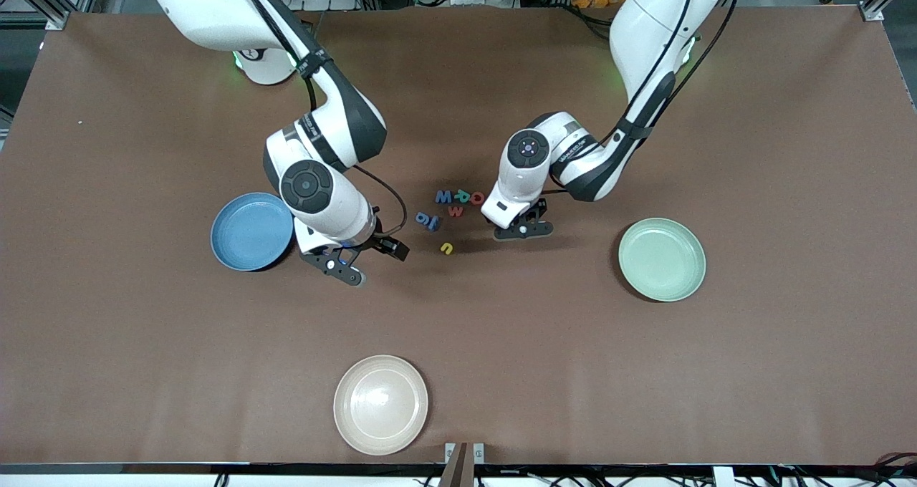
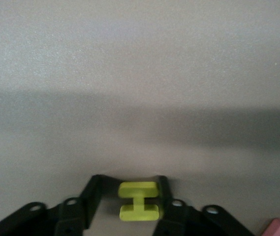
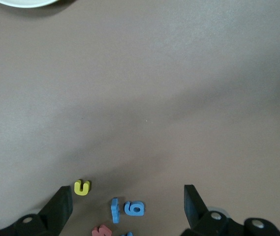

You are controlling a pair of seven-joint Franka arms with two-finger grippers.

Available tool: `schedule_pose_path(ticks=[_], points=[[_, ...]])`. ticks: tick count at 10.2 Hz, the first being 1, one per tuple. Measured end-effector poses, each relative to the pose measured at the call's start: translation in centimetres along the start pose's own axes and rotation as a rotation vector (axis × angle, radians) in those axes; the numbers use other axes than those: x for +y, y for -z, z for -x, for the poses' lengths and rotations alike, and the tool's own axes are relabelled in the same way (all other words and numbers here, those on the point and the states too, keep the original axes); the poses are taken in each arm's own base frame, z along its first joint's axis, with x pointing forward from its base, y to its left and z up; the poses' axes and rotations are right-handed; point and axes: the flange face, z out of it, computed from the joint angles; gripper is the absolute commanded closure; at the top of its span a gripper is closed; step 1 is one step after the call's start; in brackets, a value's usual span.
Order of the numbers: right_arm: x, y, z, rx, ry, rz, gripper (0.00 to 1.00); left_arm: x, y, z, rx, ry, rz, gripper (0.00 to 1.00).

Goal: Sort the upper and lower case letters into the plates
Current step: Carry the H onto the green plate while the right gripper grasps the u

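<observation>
Neither the light blue plate (image 1: 252, 230) nor the mint green plate (image 1: 662, 258) holds a letter, so sorting has barely begun. Most letters (image 1: 453, 202) sit clustered mid-table, well away from every edge, with a yellow "u" (image 1: 447, 248) nearer the front camera. The left gripper (image 1: 523, 229) is down at the table beside the cluster, its fingers closing around a yellow-green "H" (image 2: 139, 201). The right gripper (image 1: 342, 263) waits, jaws spread and empty, beside the blue plate. A cream plate (image 1: 380, 404) lies near the front edge.
</observation>
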Motion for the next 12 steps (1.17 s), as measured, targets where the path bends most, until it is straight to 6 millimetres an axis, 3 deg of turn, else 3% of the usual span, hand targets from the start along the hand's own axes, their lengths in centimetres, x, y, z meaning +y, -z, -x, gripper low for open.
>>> schedule_pose_path(ticks=[1,4,6,9,11,12], points=[[0.0,-0.3,0.0,-0.003,-0.001,0.003,0.0,0.1,0.1,-0.1,0.002,0.001,0.002,1.0],[0.0,-0.7,0.0,-0.006,-0.004,0.007,0.0,0.0,0.8,-0.8,0.014,0.04,0.012,1.0],[-0.2,-1.0,0.3,-0.01,-0.009,0.01,0.0,-1.5,4.3,-3.8,0.056,0.077,0.016,1.0],[-1.6,-1.9,1.0,-0.013,-0.018,0.009,0.0,-8.9,12.2,-9.7,0.103,0.049,-0.045,1.0],[-4.3,-3.4,3.7,-0.014,-0.02,0.01,0.0,-16.0,14.6,-13.3,0.082,-0.005,-0.092,1.0],[-5.5,-4.6,5.3,-0.009,-0.007,0.006,0.0,-19.8,14.7,-14.9,0.058,-0.022,-0.11,1.0]])
